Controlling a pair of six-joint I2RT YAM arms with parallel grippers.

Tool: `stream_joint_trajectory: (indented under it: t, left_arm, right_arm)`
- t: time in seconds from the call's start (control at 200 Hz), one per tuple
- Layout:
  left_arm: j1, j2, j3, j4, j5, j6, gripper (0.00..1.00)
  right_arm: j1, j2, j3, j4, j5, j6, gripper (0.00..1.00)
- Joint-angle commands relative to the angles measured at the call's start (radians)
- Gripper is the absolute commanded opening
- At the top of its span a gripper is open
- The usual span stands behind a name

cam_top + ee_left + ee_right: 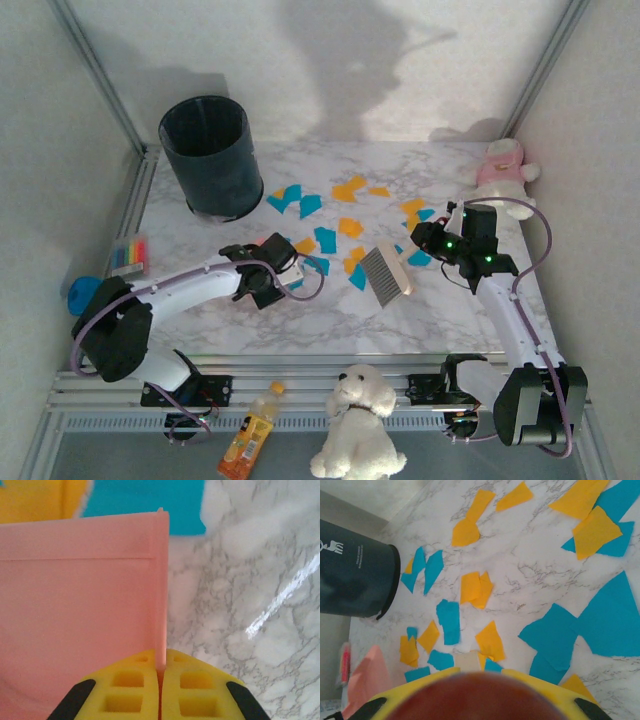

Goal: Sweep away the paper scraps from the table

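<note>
**Desk:** What does the frame show?

**Photographer:** A white, grey-veined marble counter (300, 330) in a silver rail frame, with a dark round plastic bin (208, 155) at its far corner. Nearer the arms than the bin, the right gripper (420, 243) is clamped on the handle of a pale hand brush (385, 272) with grey bristles. The left gripper (160, 680) is pinched shut on the side wall of a flat pink plastic dustpan (75, 605). Orange and teal paper scraps (330, 215) are strewn over the counter from just beside the bin out towards the brush.

**Desk:** How should the sweep go?

**Photographer:** My reading is that the pan's front lip should sit flat on the marble, facing the litter. The bristles should land on the side of the scraps away from the pan and pull them towards it in short, light strokes. Paper this thin could flutter or slide under a raised lip. It probably pays to gather the strays nearest the bin first.

**Desk:** Is anything collected?

**Photographer:** The inside of the bin looks dark, and I can make out no scrap in it. The part of the pan's floor that shows is bare pink. One teal piece and one orange piece lie just past its front edge.
</note>
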Motion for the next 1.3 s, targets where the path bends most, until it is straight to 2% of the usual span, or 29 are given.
stream_joint_trajectory:
  t: [0.0,0.18,0.556,0.876,0.966,1.036,1.136,1.297]
  left_arm:
    - [-0.005,0.012,0.065,-0.008,-0.011,0.040,0.00]
    - [-0.027,0.119,0.164,0.042,0.065,0.087,0.00]
    - [-0.089,0.410,0.406,0.075,0.138,0.116,0.00]
    - [-0.107,0.519,0.458,0.073,0.183,0.126,0.02]
    - [-0.108,0.523,0.457,0.076,0.196,0.121,0.07]
    - [-0.110,0.505,0.444,0.086,0.216,0.119,0.24]
    - [-0.108,0.440,0.389,0.145,0.232,0.112,0.37]
    - [-0.071,0.321,0.282,0.228,0.278,0.085,0.48]
  right_arm:
    - [-0.009,-0.021,-0.005,-0.006,0.008,-0.011,0.05]
    - [-0.010,-0.031,-0.007,-0.019,0.036,-0.015,0.04]
    - [-0.013,-0.044,-0.009,-0.045,0.075,-0.020,0.03]
    - [-0.018,-0.063,0.006,-0.087,0.100,-0.043,0.03]
    - [-0.019,-0.069,0.007,-0.094,0.102,-0.046,0.03]
    - [-0.020,-0.074,0.006,-0.097,0.103,-0.047,0.03]
    - [-0.019,-0.080,0.004,-0.099,0.105,-0.049,0.03]
    - [-0.019,-0.078,0.007,-0.101,0.102,-0.050,0.03]
